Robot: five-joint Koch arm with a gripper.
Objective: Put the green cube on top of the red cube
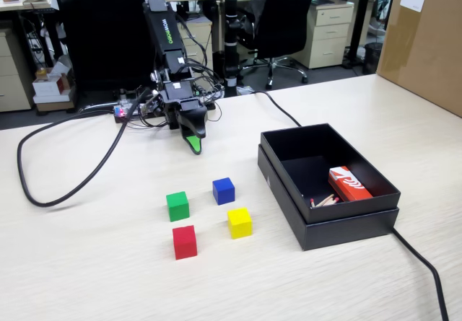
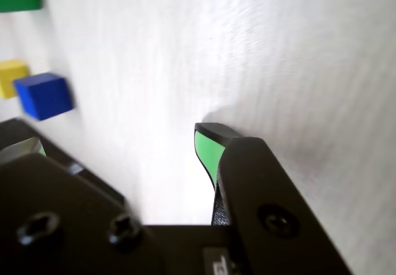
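green cube [image 1: 177, 205]: on the counter [image 1: 94, 263], well apart from the end effector [image 1: 193, 145], nearer the camera
red cube [image 1: 185, 242]: just in front of it
end effector: low over the counter, empty; open or closed, cannot tell

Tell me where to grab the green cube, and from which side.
Grip the green cube across two opposite side faces, coming straight down from above, I'd say. It sits flat, apart from the blue cube and red cube, so both fingers should fit. The claw sits behind it, holding nothing.
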